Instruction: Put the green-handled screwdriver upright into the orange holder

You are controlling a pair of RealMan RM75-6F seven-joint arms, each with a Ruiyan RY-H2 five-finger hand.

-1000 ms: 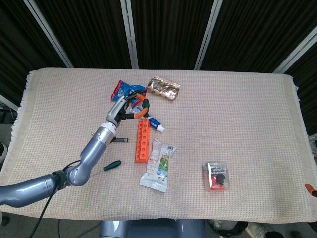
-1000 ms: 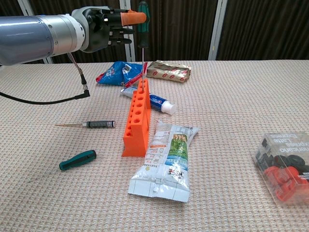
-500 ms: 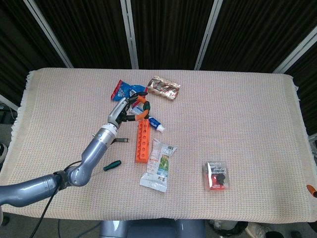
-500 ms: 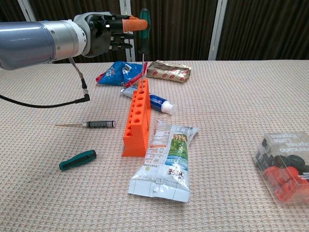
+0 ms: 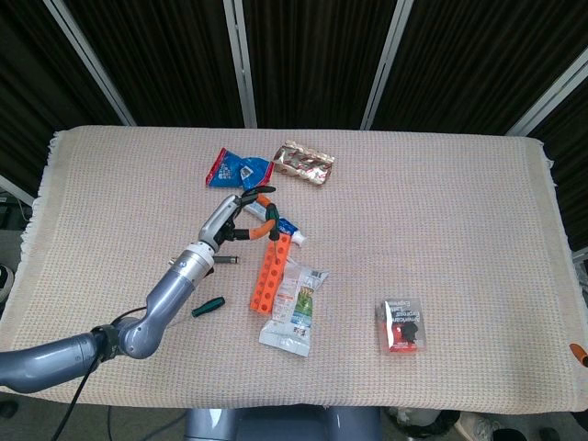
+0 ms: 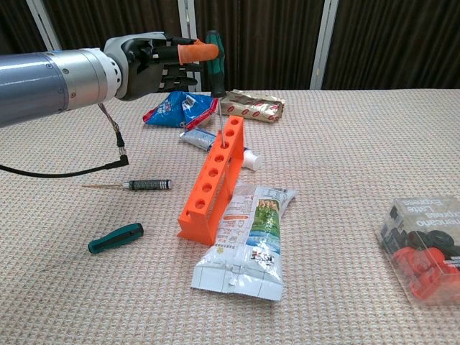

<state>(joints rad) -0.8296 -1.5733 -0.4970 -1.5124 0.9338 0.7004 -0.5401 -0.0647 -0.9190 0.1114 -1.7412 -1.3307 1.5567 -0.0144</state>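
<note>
Orange holder (image 6: 213, 180) swung since the earlier frame, far end now toward 1 o'clock. Left hand (image 6: 151, 56) pinches green-handled screwdriver (image 6: 215, 59) upright, shaft in the third hole from the far end.

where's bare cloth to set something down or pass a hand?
Free: the wide stretch right of the holder and pouch, above the plastic box; also the far-left cloth. Crowded: the cluster around the left hand from the snack bags to the loose screwdrivers.
</note>
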